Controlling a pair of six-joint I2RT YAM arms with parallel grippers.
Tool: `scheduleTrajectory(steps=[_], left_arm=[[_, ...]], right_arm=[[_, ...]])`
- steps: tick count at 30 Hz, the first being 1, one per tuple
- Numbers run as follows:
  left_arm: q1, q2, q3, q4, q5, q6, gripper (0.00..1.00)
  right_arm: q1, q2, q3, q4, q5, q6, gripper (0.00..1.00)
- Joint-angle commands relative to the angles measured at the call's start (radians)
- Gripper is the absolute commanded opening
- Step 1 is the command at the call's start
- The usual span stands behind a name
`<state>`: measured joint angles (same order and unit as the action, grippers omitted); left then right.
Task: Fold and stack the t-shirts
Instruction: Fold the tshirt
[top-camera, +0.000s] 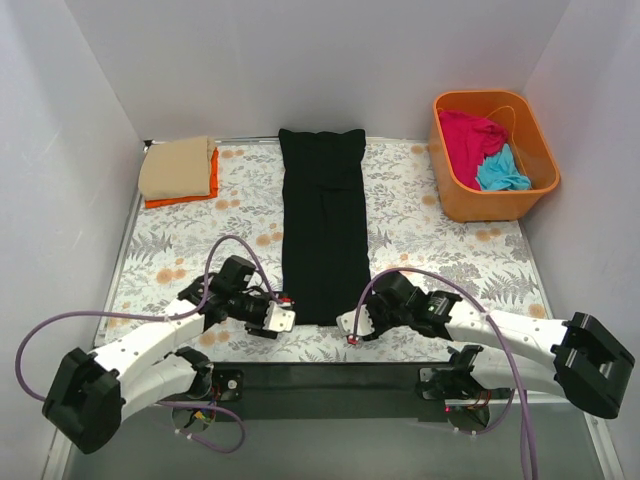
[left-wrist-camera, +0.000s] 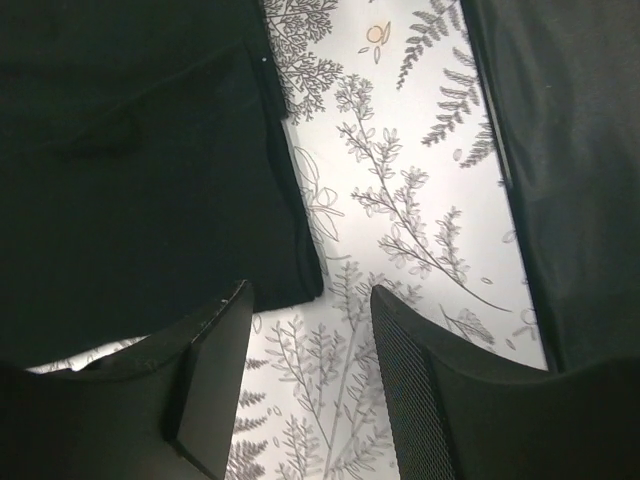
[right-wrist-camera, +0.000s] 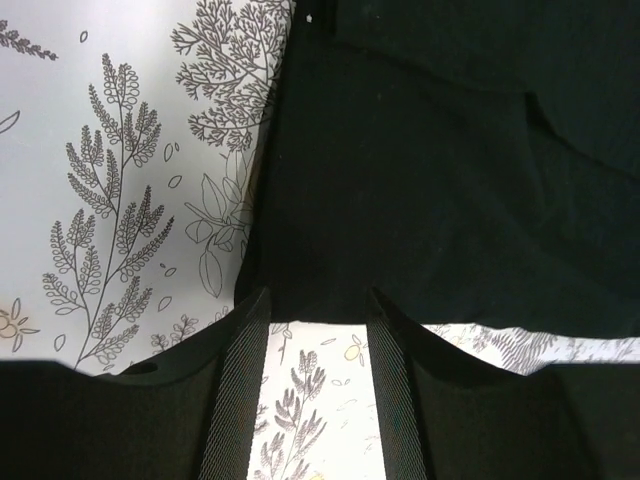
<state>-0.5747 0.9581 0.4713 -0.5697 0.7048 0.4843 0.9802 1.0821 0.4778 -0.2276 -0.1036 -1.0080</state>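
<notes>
The left arm (top-camera: 140, 345) and right arm (top-camera: 510, 328) share one build: white shell links, black joint housings, and a large black blocky housing at the end farthest from the jaws. A purple cable (top-camera: 232, 238) arcs up just behind the left jaws and trails down that arm. A second purple cable (top-camera: 400, 271) loops likewise behind the right jaws. The block directly behind each set of jaws is pale grey with a small red mark. In the wrist views the fingers (left-wrist-camera: 420, 390) are matte black, and their inner faces are finely ribbed.
</notes>
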Motion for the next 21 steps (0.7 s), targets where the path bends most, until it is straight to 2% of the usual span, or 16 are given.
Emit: scheduleTrajectory(steps=[1, 5, 10, 13, 21], left_arm=[[-0.036, 0.066, -0.01, 0.163, -0.073, 0.014, 0.47], [-0.051, 0.131, 0.003, 0.217, -0.088, -0.012, 0.45], [-0.063, 0.122, -0.046, 0.234, -0.091, 0.057, 0.44], [-0.071, 0.111, -0.062, 0.234, -0.102, 0.083, 0.44], [-0.073, 0.099, -0.057, 0.214, -0.097, 0.085, 0.43]], right_arm=[[0.021, -0.002, -0.034, 0.102, 0.008, -0.089, 0.42], [0.041, -0.022, -0.09, 0.123, 0.016, -0.129, 0.43], [0.043, -0.048, -0.131, 0.123, 0.008, -0.144, 0.51], [0.044, -0.068, -0.137, 0.119, -0.001, -0.144, 0.53], [0.046, -0.146, -0.088, -0.018, -0.001, -0.121, 0.54]])
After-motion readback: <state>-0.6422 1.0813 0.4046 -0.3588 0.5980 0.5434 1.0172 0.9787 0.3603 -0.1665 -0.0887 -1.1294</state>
